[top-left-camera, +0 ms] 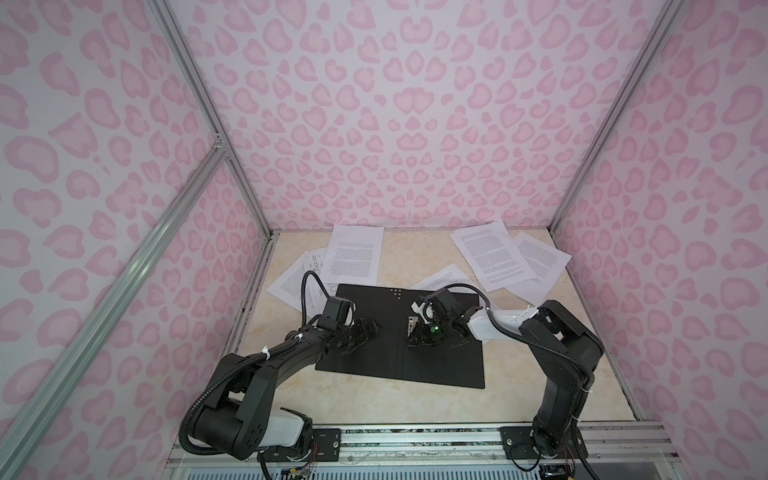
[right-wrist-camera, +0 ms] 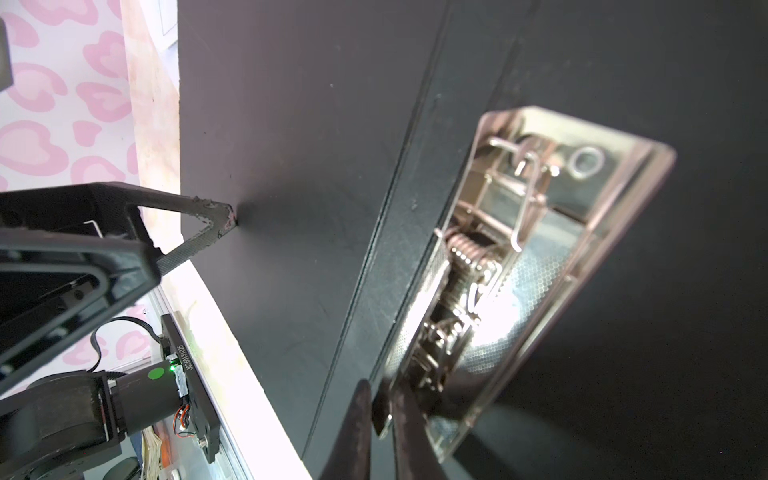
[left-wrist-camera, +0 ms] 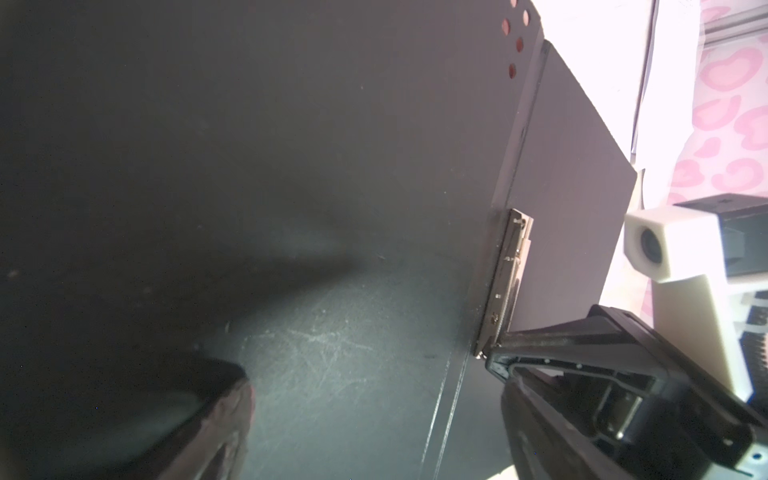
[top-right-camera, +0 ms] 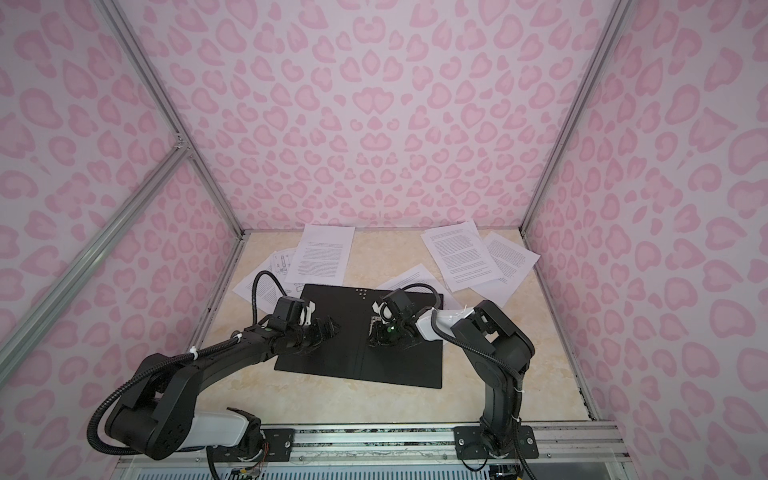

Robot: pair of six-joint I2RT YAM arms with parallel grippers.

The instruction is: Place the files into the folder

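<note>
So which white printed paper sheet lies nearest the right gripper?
The tilted sheet poking out at the open black folder's far edge, just behind the right gripper; the rest lie farther off.

Free over bare table (top-left-camera: 415, 257) between the two files (top-left-camera: 353, 257) piles, and in front of folder (top-left-camera: 440, 365). Blocked mid-folder by left gripper (top-left-camera: 372, 332), right gripper (top-left-camera: 410, 336), clip (top-left-camera: 410, 325).

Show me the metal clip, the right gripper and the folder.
metal clip (right-wrist-camera: 528, 266): right wrist view, its shiny plate.
right gripper (right-wrist-camera: 380, 399): right wrist view, between fingertips.
folder (top-left-camera: 440, 361): in a top view, bare black inside.
</note>
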